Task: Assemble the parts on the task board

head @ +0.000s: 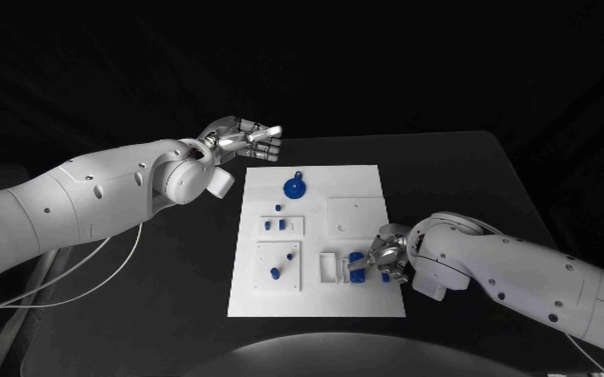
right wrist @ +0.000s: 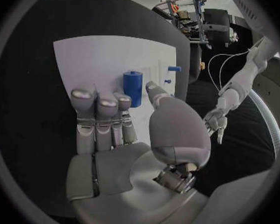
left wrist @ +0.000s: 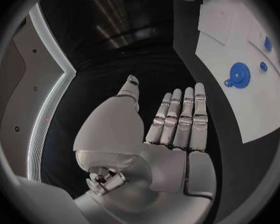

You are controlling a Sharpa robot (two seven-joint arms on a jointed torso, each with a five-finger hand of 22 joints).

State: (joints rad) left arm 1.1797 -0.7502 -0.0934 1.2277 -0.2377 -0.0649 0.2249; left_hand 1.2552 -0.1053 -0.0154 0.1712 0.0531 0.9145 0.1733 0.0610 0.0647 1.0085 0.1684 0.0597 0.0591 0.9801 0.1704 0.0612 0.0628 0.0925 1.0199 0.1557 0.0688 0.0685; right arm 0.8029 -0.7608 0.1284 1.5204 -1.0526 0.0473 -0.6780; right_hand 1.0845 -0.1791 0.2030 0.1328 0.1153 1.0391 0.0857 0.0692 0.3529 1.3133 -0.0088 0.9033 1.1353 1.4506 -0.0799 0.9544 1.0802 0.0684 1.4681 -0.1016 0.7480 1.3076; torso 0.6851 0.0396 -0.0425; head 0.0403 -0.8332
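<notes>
You see the white board (head: 315, 237) in the middle of the black table (head: 478, 167), with the blue parts on it. A round blue disc (head: 293, 188) lies near its far end. Small blue pieces (head: 279, 222) sit in the middle, and more of them stand in the near left square (head: 278, 265).

Near the board's right edge a blue cylinder (right wrist: 133, 88) lies on its side. Your right hand (head: 389, 257) is just at it, the fingers (right wrist: 97, 107) and thumb on either side. I cannot tell if they really hold it.

Your left hand (head: 242, 140) is beyond the board's far left corner, above the table, fingers straight and together, holding nothing.
</notes>
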